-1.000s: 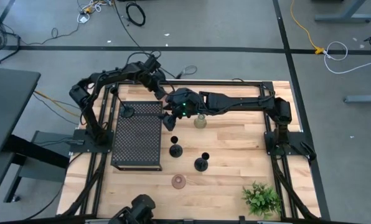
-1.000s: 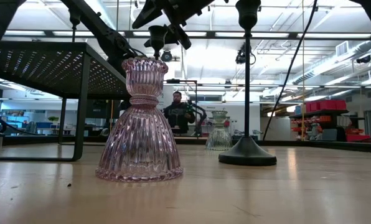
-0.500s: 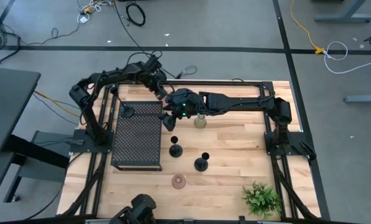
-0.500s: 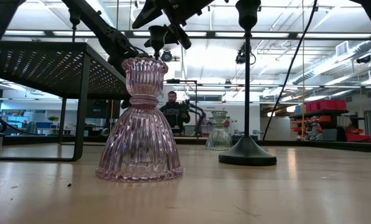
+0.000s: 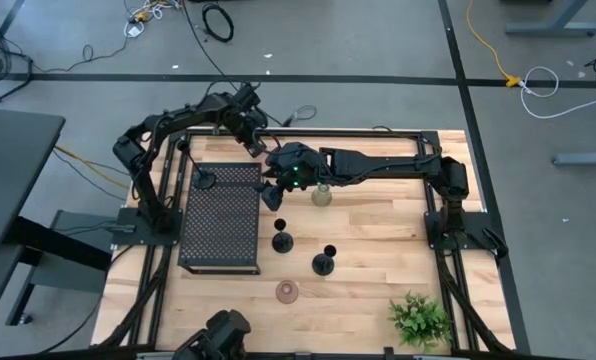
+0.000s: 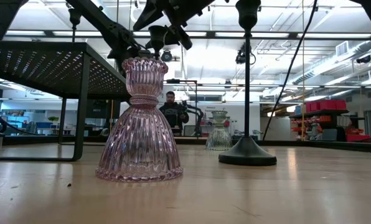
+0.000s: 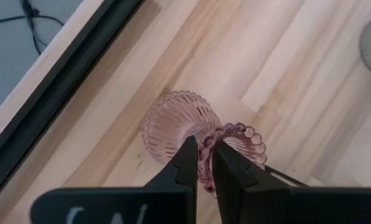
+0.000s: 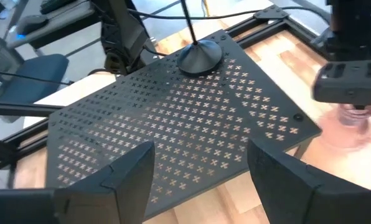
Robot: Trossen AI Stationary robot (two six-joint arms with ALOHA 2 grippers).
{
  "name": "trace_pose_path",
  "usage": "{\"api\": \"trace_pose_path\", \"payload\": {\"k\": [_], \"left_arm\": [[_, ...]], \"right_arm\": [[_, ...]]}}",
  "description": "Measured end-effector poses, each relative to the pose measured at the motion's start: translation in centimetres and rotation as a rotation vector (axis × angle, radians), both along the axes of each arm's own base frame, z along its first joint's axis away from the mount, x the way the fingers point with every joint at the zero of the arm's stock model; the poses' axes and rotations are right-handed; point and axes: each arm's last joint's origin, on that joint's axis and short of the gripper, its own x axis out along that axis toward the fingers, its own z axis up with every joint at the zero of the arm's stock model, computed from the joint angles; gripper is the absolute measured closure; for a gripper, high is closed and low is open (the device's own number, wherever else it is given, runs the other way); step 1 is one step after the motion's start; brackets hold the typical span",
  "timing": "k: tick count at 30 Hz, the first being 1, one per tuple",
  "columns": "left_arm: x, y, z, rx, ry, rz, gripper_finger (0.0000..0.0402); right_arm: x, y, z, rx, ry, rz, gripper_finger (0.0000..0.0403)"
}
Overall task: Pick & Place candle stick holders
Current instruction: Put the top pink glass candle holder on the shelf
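Candle stick holders stand scattered on the pale wooden table (image 5: 378, 240). At the far edge, just beyond the perforated black metal stand (image 5: 220, 215), the left gripper (image 7: 201, 163) has its jaws clamped on the beaded rim of a ribbed pink glass holder (image 7: 176, 124), whose fluted skirt base rests on the wood. The right gripper (image 8: 198, 168) hovers over the stand's right far corner with its dark fingers (image 8: 126, 165) wide apart, holding nothing. A thin-stemmed black holder with a round base (image 5: 206, 180) stands on the stand's far left corner. A pale green glass holder (image 5: 321, 195) sits just right of the right gripper. Two more black holders (image 5: 282, 241) (image 5: 324, 263) stand mid-table, and another ribbed pink glass holder (image 5: 287, 291) nearer. A leafy green plant (image 5: 419, 318) occupies the near right corner.
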Motion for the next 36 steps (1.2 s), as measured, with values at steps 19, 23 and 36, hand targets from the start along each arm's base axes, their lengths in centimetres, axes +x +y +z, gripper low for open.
{"api": "trace_pose_path", "payload": {"k": [19,23,36], "left_arm": [[-0.8,0.8,11.7,0.140,0.058,-0.064,0.0376],[-1.5,0.6,15.3,0.181,0.015,-0.018,0.0376],[-3.1,-3.7,23.4,0.182,-0.086,0.089,0.0376]], "right_arm": [[-0.3,-2.3,0.0,-0.060,0.016,-0.075,0.0146],[-0.3,-2.7,0.0,-0.069,0.017,-0.079,0.0146],[-0.4,-3.0,-0.1,-0.108,0.025,-0.067,0.0146]]}}
